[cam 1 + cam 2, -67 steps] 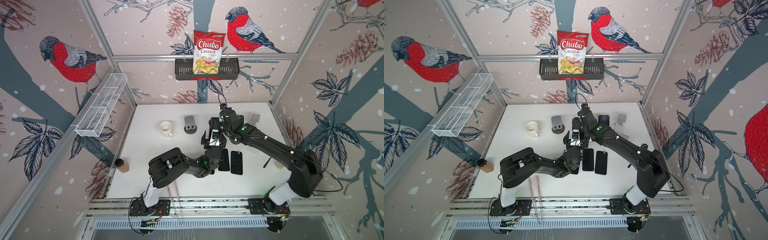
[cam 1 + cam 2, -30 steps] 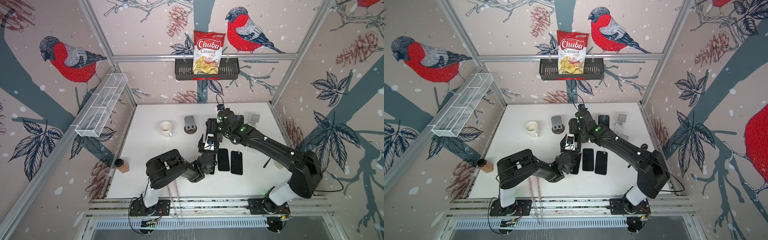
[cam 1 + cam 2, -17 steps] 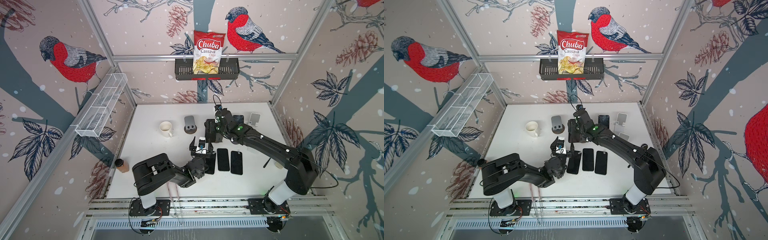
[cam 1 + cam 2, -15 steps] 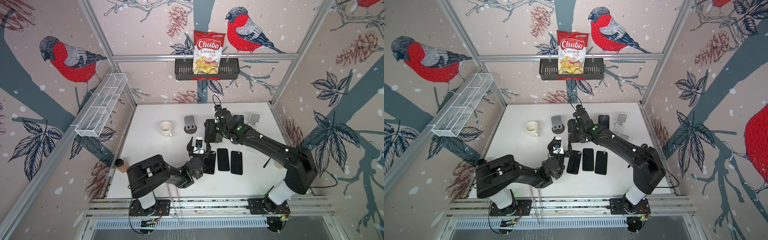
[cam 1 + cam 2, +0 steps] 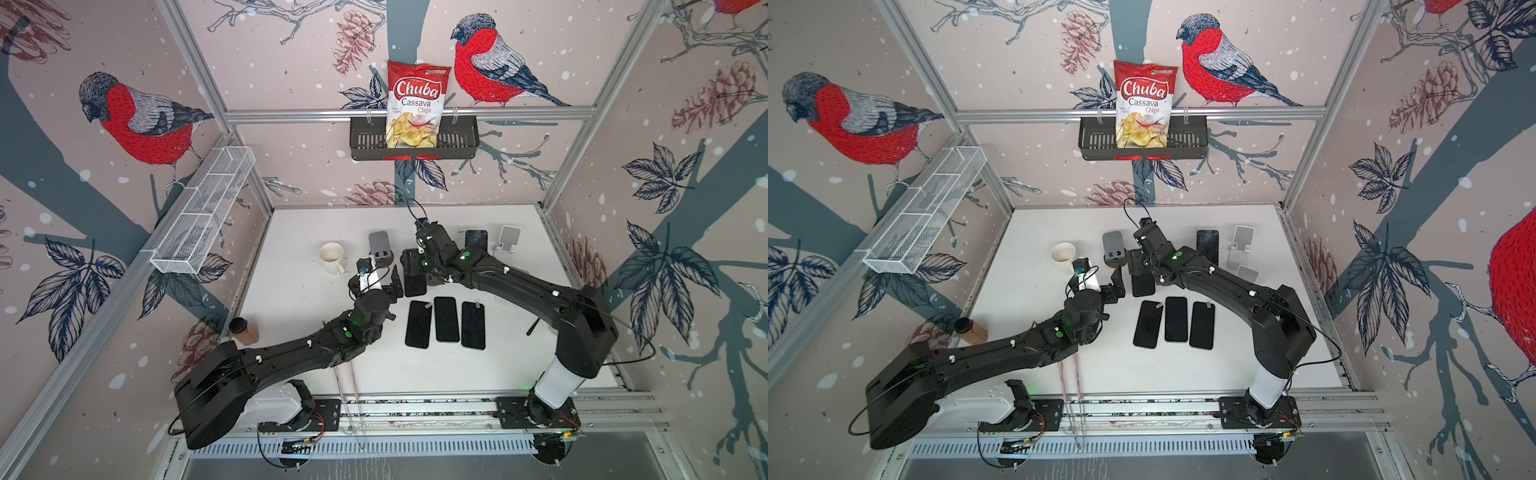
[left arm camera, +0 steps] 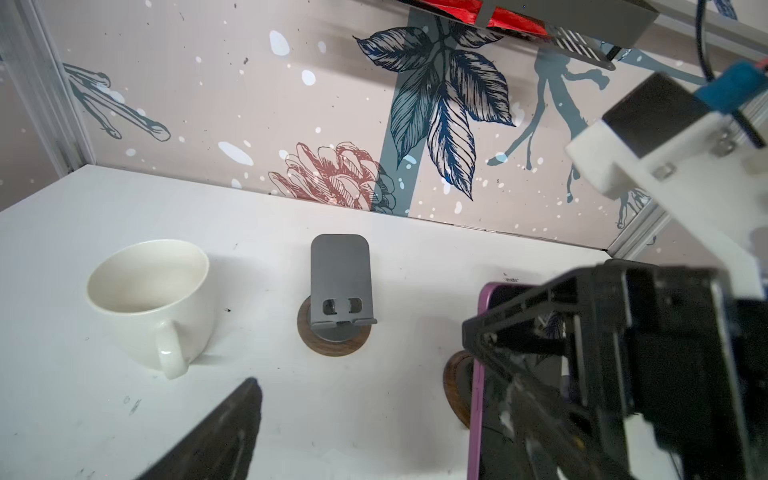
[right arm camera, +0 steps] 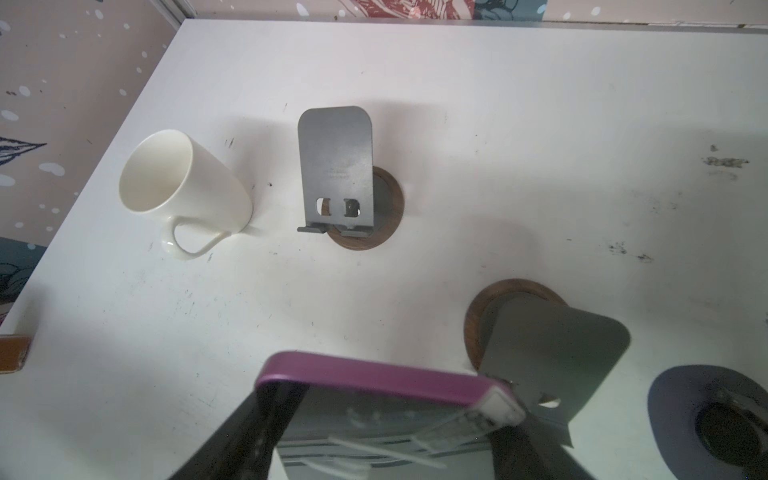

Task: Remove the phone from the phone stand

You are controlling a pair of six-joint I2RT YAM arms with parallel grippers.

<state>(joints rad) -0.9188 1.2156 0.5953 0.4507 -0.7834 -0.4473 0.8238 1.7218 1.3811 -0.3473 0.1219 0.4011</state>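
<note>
Toward the front edge of the tabletop point(image 5: 519, 374), at mid-width, three black phones point(image 5: 446, 319) are laid flat side by side, apart from both arms. Just behind them and to the left, the left gripper point(image 5: 376, 286) is noted with its jaws spread and nothing between them; one finger point(image 6: 224, 436) is seen over bare tabletop. Immediately beside it, at the tabletop's centre, the phone point(image 7: 374, 378) in a purple case is clasped by its two long sides in the right gripper point(image 5: 415, 268), fingers point(image 7: 232, 436) pressed against the case. The phone is held upright, just in front of the tilted grey plate of the phone stand point(image 7: 557, 353) on its round wooden base; whether its lower edge rests on the stand's lip cannot be told. Farther back, left of centre, a white cup point(image 5: 331, 253) and an empty grey stand point(image 5: 380, 245) are recorded side by side, apart. Toward the far edge, right of centre, a dark phone point(image 5: 476, 240) is seen standing, just beside a white stand point(image 5: 509, 239).
</note>
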